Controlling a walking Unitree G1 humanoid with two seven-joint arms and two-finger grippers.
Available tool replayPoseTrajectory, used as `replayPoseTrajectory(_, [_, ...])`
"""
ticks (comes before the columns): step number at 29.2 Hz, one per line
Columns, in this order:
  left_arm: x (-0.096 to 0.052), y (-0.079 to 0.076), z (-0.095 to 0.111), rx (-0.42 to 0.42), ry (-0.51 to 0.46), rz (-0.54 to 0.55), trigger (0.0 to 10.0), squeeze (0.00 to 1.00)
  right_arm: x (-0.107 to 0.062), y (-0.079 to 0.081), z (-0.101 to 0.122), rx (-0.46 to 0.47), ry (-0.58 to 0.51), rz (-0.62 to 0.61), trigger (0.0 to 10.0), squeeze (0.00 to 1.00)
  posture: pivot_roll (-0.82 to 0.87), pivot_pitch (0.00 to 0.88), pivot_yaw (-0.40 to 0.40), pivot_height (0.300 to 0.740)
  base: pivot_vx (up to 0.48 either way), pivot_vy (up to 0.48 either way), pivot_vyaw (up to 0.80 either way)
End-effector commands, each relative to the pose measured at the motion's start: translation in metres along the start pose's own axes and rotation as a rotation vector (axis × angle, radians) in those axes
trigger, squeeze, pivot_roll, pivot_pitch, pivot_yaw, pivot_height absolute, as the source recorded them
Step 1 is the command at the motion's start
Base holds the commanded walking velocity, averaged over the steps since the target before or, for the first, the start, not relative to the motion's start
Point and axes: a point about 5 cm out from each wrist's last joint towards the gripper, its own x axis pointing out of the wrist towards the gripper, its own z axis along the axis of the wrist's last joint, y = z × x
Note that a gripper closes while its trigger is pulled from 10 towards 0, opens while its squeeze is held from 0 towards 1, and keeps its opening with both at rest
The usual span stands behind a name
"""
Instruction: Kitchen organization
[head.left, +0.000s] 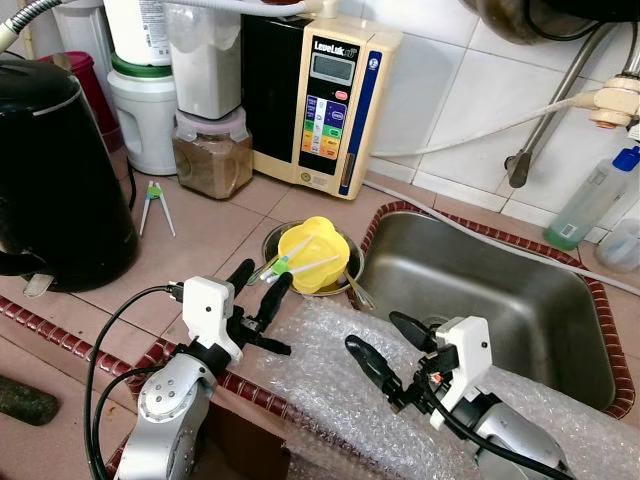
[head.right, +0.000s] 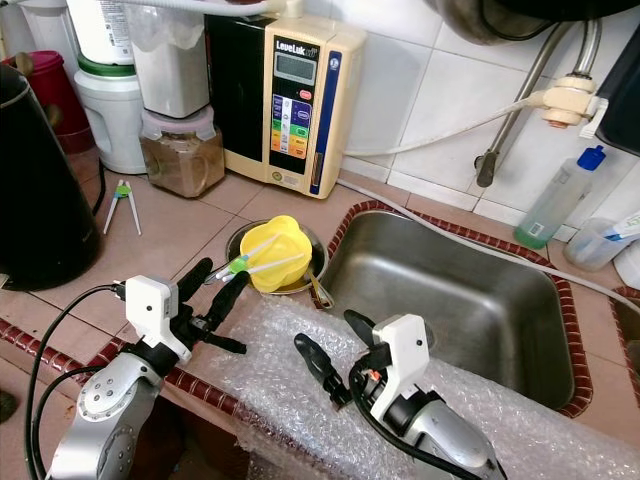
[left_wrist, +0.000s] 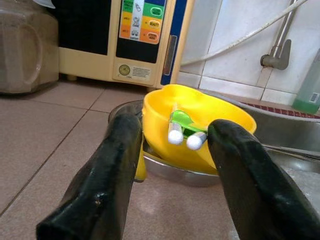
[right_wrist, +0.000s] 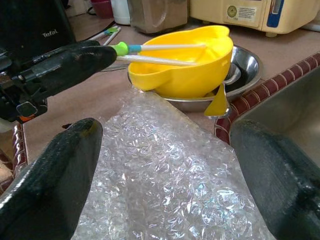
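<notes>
My left gripper (head.left: 258, 285) has its fingers spread, empty, the white ends of the green training chopsticks (left_wrist: 182, 131) just ahead between them, resting across the yellow bowl (head.left: 318, 258). Light, stiff, likely slippery; I'd pinch near the ends. Right gripper (head.left: 385, 345) hovers spread, empty, above bubble wrap (right_wrist: 165, 170).

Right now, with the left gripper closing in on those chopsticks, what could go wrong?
1. The training chopsticks rest loosely across the yellow bowl; the open left gripper could nudge rather than pinch them, so they slide off.
2. The yellow bowl sits tilted in the steel bowl beside the sink; a push might tip it.
3. The right gripper hovers open over bubble wrap, which may snag.
</notes>
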Motion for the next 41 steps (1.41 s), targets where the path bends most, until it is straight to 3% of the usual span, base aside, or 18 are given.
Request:
replayPoseTrajectory(1, [0.001, -0.001, 0.002, -0.008, -0.010, -0.009, 0.0, 0.00, 0.001, -0.003, 0.001, -0.004, 0.003, 0.000, 10.0, 0.00, 0.22, 0.000, -0.120, 0.740, 0.000, 0.000, 0.00])
replayPoseTrajectory(8, [-0.001, 0.004, 0.008, -0.041, -0.053, 0.039, 0.0, 0.00, 0.004, -0.006, 0.000, -0.017, 0.010, 0.006, 10.0, 0.00, 0.24, 0.000, -0.128, 0.740, 0.000, 0.000, 0.00])
replayPoseTrajectory(20, [-0.001, 0.002, 0.016, -0.058, -0.086, 0.015, 0.0, 0.00, 0.008, -0.008, 0.000, -0.035, 0.010, 0.006, 10.0, 0.00, 0.25, 0.000, -0.127, 0.740, 0.000, 0.000, 0.00])
replayPoseTrajectory(31, [0.001, 0.009, 0.019, -0.153, -0.119, 0.103, 0.0, 0.00, 0.010, -0.008, 0.001, -0.054, 0.010, 0.007, 10.0, 0.00, 0.24, 0.000, -0.132, 0.740, 0.000, 0.000, 0.00])
replayPoseTrajectory(41, [0.005, 0.003, 0.024, -0.178, -0.143, 0.085, 0.0, 0.00, 0.010, -0.008, -0.001, -0.067, 0.021, 0.015, 10.0, 0.00, 0.23, 0.000, -0.135, 0.740, 0.000, 0.000, 0.00])
